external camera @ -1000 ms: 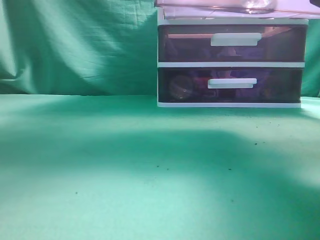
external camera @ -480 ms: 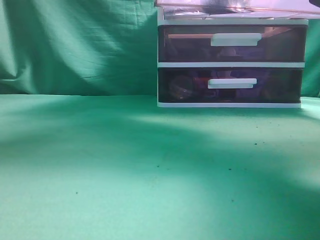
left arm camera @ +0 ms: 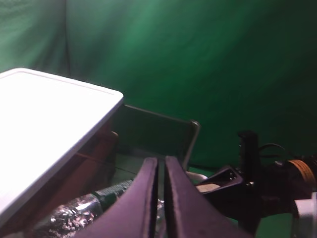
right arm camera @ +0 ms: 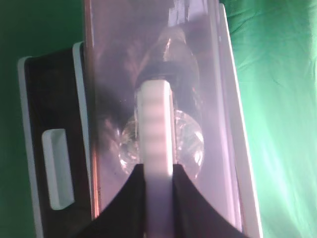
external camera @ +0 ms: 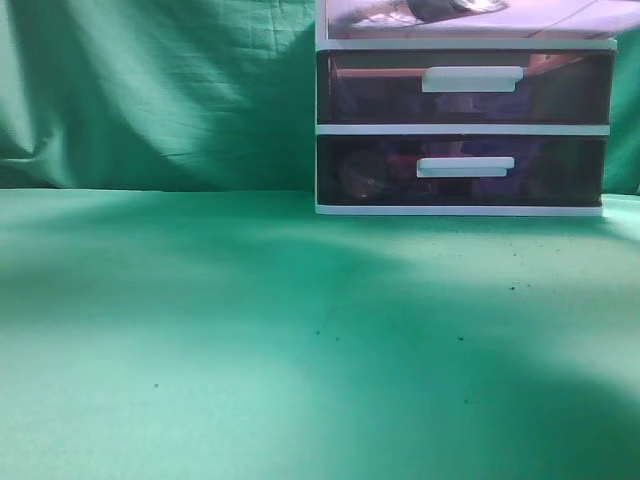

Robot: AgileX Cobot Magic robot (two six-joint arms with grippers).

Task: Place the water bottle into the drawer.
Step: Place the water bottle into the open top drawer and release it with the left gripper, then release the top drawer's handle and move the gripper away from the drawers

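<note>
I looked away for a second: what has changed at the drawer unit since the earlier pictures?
The top drawer is still pulled out, its front jutting beyond the frame, with the water bottle inside. The right claw grips its white handle. The two lower drawers stayed shut.

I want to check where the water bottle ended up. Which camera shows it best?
The right wrist view: the water bottle shows through the drawer front, behind the white handle. The left wrist view catches only a crinkled part. The exterior view shows a cropped sliver at the top edge.
</note>
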